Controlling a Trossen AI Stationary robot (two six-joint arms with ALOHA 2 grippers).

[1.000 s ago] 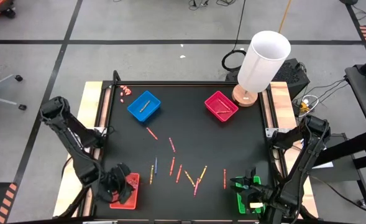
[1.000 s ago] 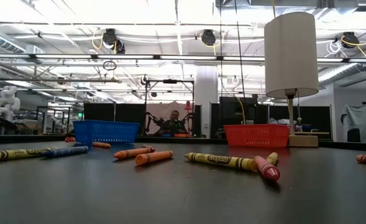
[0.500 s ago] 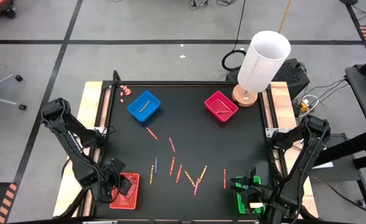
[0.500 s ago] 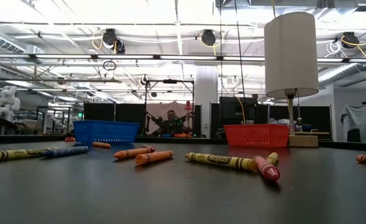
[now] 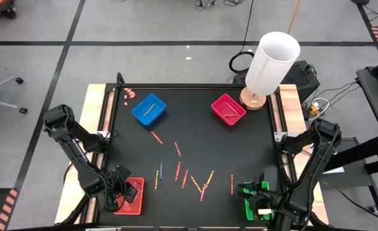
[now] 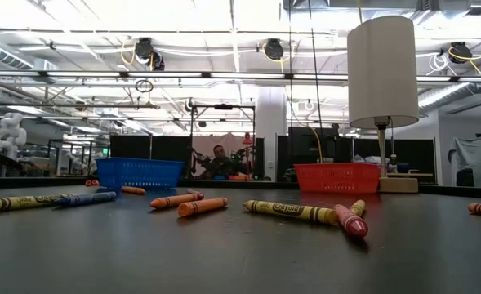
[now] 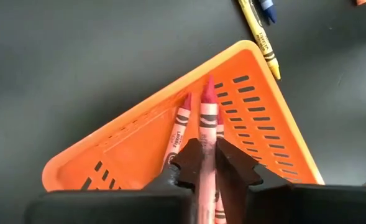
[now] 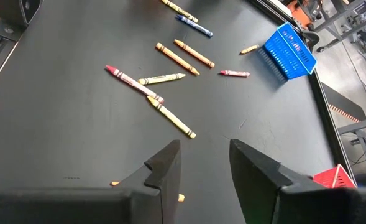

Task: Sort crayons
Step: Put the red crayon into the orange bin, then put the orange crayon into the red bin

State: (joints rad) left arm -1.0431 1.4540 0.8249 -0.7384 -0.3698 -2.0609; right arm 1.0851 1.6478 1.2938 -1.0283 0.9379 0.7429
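I see L gripper over the red tray at the near-left corner, fingers round a pink crayon whose tip is down in the tray beside another one. Loose crayons lie mid-table. R gripper – over the green tray, near-right, jaws apart, empty.
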